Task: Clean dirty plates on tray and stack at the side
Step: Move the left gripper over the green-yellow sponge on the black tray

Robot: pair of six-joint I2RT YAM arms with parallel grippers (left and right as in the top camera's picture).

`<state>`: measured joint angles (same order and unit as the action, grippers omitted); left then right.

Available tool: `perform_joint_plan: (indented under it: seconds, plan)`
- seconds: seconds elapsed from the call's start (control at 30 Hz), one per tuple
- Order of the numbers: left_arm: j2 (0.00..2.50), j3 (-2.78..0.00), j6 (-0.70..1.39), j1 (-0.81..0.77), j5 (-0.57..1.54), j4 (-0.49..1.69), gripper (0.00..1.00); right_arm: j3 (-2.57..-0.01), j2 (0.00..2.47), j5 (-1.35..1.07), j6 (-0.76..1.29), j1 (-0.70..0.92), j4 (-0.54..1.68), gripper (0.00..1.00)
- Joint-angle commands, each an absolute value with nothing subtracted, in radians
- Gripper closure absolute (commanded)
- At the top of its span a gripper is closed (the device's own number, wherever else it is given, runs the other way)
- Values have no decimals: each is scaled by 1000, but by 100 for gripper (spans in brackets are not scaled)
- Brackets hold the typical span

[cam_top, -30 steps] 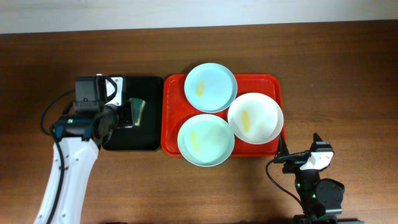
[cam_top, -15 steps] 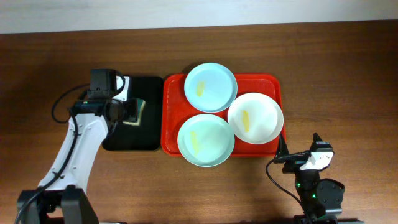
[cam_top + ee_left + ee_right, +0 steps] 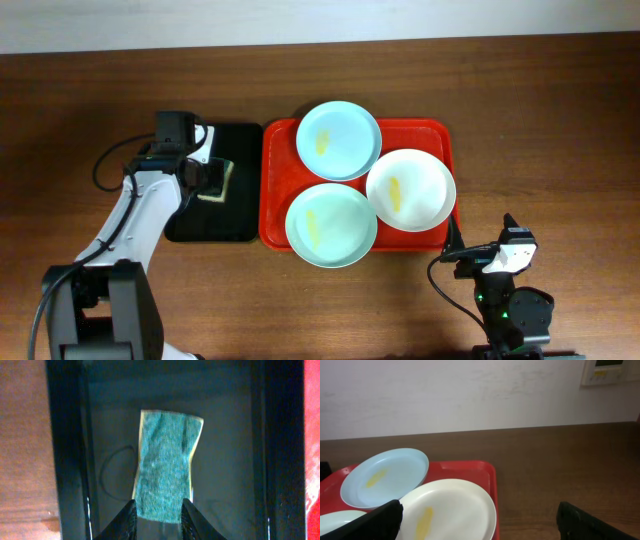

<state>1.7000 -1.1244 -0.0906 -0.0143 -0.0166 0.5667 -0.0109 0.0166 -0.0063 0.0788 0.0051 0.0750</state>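
Observation:
Three plates sit on the red tray (image 3: pixel 446 135): a mint-blue plate (image 3: pixel 338 140) at the back, a white plate (image 3: pixel 410 190) on the right and a mint-blue plate (image 3: pixel 331 225) in front. Each has a yellowish smear. My left gripper (image 3: pixel 214 181) is over the black tray (image 3: pixel 215 222). Its fingers (image 3: pixel 159 512) are part open above the near end of a green sponge (image 3: pixel 167 465), which lies on the tray floor. My right gripper (image 3: pixel 478 253) is open and empty in front of the red tray's right corner. Its wrist view shows the white plate (image 3: pixel 450 507) and the back plate (image 3: pixel 385 475).
The black tray stands against the red tray's left side. Bare brown table lies to the right of the red tray (image 3: pixel 485 467) and to the left of the black tray (image 3: pixel 25 445). A pale wall runs behind the table.
My left arm has swung its wrist toward the back and lined up over the sponge in the black tray. The sponge has stayed in place. The right arm and the plates have not moved.

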Motion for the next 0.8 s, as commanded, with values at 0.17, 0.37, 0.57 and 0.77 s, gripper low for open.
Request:
perform_joint_plan:
  seconds: [0.17,0.37,0.57,0.77]
  plan:
    - [1757,-1144,-138,-10,-22,549,75,-6,15,-15,82,6,79,1]
    - [1763,-1144,-157,-10,7,533,77,-6,15,-15,82,6,79,1]
    - [1795,-1144,-163,-10,22,488,71,-6,15,-15,82,6,79,1]
    - [1840,-1144,-163,-10,23,474,73,-6,15,-15,82,6,79,1]
